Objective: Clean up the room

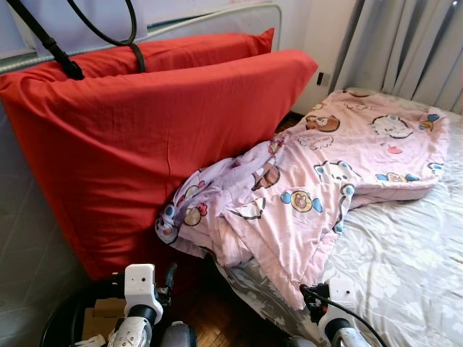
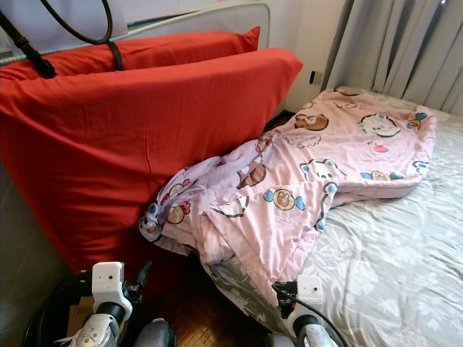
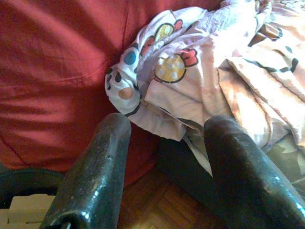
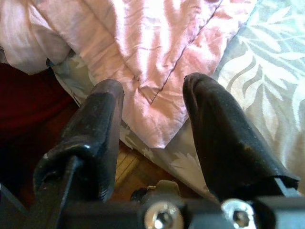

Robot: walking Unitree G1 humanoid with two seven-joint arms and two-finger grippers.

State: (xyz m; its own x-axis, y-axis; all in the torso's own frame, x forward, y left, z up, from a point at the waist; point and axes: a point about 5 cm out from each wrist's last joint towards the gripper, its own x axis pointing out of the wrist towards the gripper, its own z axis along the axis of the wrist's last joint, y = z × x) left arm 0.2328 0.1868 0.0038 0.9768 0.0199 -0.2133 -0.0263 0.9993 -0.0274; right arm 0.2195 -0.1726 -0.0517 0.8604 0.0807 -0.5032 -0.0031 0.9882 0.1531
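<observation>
Up top, my head views show two red cushions (image 1: 145, 137) leaning at the bedside, and one pink cartoon-print blanket (image 1: 340, 159) crumpled across the bed (image 1: 405, 267), its corner spilling over the edge. Closer in, my left end effector (image 3: 162, 162) hangs low, released, before that drooping corner above parquet. Similarly, my right end effector (image 4: 152, 119) is released, straddling the blanket's hem.
</observation>
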